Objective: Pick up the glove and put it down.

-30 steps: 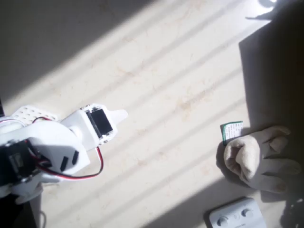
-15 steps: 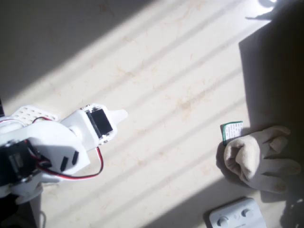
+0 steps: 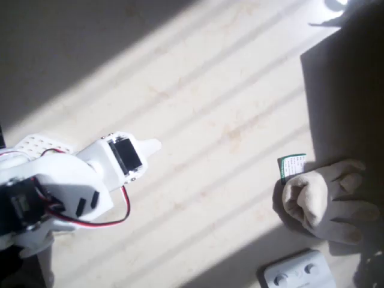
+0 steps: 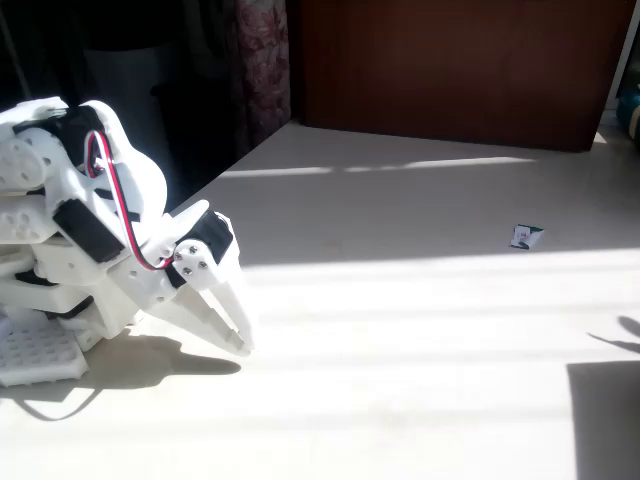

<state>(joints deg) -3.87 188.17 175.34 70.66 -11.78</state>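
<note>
Overhead view: glove (image 3: 327,201) lies crumpled at lower right, touching a card (image 3: 292,166). Gripper (image 3: 147,147), lower left, looks folded down at rest (jaws seemingly together), well apart from it.

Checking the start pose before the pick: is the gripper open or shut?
Shut: in the fixed view the gripper has its fingers pressed together into one point, holding nothing.

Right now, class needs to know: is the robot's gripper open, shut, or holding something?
Gripper: shut, fingers together, holding nothing; the glove lies apart on the table.
</note>
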